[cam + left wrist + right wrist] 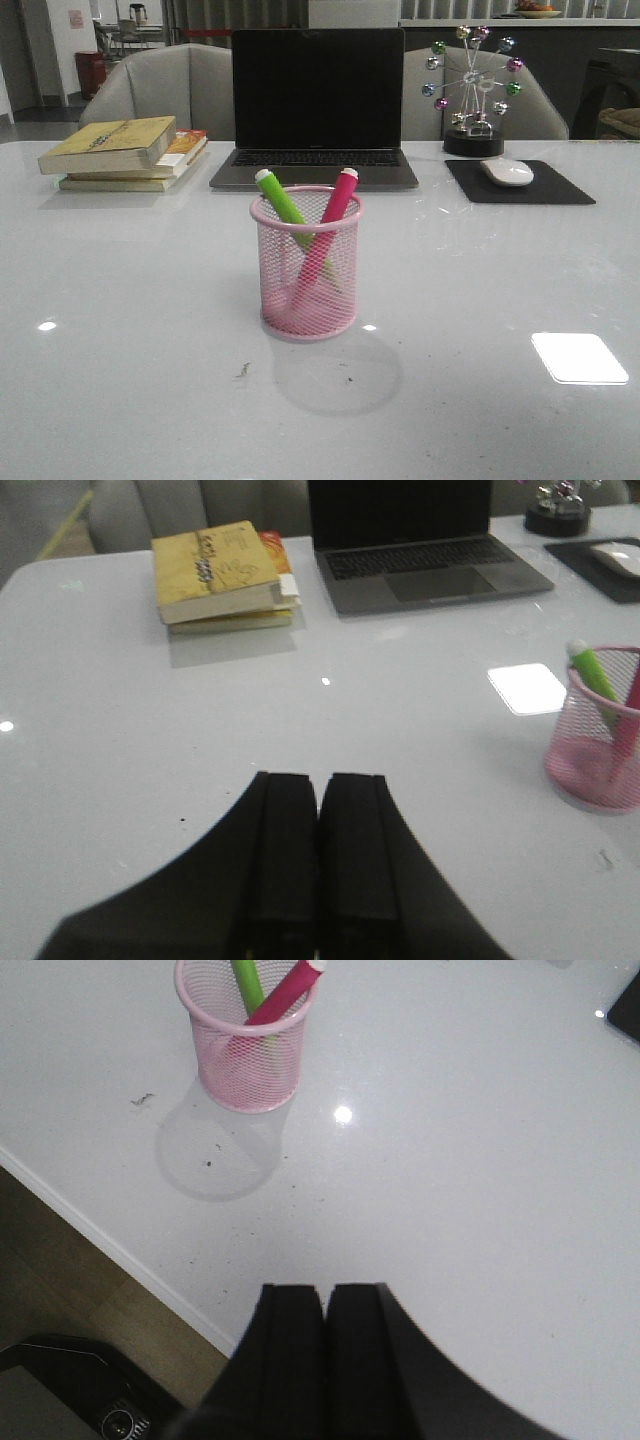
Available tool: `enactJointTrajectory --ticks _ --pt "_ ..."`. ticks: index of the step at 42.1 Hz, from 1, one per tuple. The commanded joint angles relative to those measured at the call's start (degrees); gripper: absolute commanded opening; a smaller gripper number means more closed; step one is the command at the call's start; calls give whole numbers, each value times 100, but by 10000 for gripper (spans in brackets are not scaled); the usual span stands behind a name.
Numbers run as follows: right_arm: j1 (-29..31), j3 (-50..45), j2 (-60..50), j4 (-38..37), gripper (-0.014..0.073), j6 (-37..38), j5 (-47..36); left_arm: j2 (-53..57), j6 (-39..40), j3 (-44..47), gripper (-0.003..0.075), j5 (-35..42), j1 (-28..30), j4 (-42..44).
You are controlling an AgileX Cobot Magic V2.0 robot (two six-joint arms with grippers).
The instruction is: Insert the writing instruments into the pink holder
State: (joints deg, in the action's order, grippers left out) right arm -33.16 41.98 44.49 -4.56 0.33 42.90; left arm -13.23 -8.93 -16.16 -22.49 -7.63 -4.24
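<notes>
In the front view neither arm shows. The pink holder (306, 264) stands upright at the centre of the white table (120, 330), the green marker (283, 204) and pink marker (333, 212) crossing inside it. Behind sit a laptop (316, 105), stacked books (125, 152) and a mouse (507, 172).

In the left wrist view the left gripper (319, 790) hovers over bare table at bottom centre, jaws pressed together, empty; the holder is at the right edge.

In the right wrist view the right gripper (324, 1300) hangs at bottom centre, jaws together, empty; the holder is at upper left, wooden floor (70, 1280) at lower left
</notes>
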Motion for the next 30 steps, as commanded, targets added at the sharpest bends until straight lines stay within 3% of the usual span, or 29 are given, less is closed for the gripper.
enactJointTrajectory --ticks 1,18,30 --pt "16 154 -37 -25 58 -33 -342 471 -1 385 100 1012 279 -114" --pt "16 154 -37 -25 58 -33 -342 1450 -1 1669 100 2822 497 -197" --pt "16 154 -37 -25 58 -33 -342 1465 -1 1656 100 2808 497 -197"
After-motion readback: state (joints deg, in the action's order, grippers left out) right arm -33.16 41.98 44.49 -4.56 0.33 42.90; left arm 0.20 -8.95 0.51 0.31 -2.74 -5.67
